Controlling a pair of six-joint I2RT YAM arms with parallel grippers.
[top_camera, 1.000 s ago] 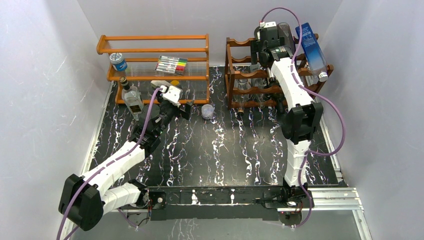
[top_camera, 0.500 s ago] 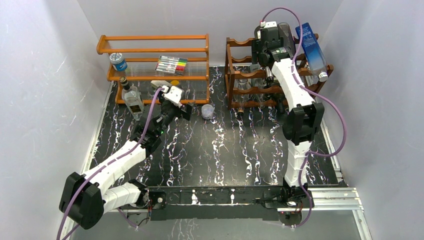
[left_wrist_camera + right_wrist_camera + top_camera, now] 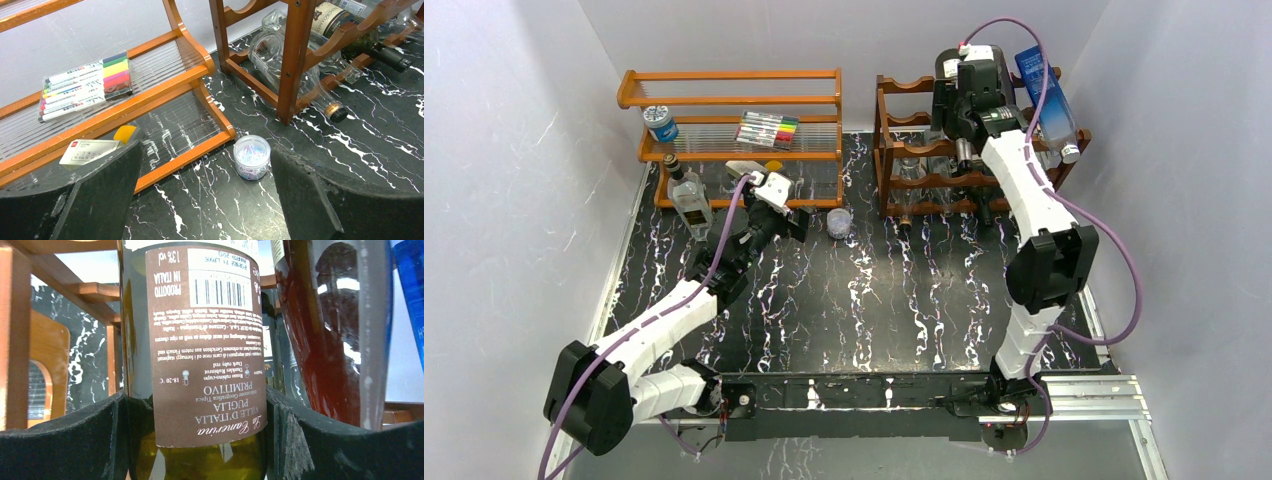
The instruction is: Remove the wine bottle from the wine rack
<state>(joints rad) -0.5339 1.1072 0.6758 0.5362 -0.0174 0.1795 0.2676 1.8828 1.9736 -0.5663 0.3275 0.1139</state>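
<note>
The dark reddish-brown wine rack (image 3: pixel 892 150) stands at the back right, and its posts also show in the left wrist view (image 3: pixel 291 60) and the right wrist view (image 3: pixel 15 340). My right gripper (image 3: pixel 959 95) (image 3: pixel 197 405) is shut on the wine bottle (image 3: pixel 200 340), a dark green glass bottle with a brown label, both pads pressed to its sides. From above, the bottle's dark round end (image 3: pixel 948 67) shows at the rack's top. My left gripper (image 3: pixel 794 222) (image 3: pixel 205 170) hangs open over the table with nothing between its fingers.
An orange shelf (image 3: pixel 724 100) at the back left holds a marker set (image 3: pixel 767 130) and a small tin (image 3: pixel 661 123). A clear glass bottle (image 3: pixel 689 200) stands by it. A paper-clip jar (image 3: pixel 251 156) sits near my left gripper. A blue carton (image 3: pixel 1044 95) and other bottles (image 3: pixel 285 55) lie in the rack.
My right gripper has closed on the wine bottle, and the right arm has shifted slightly rightward with it. The left arm has barely moved.
</note>
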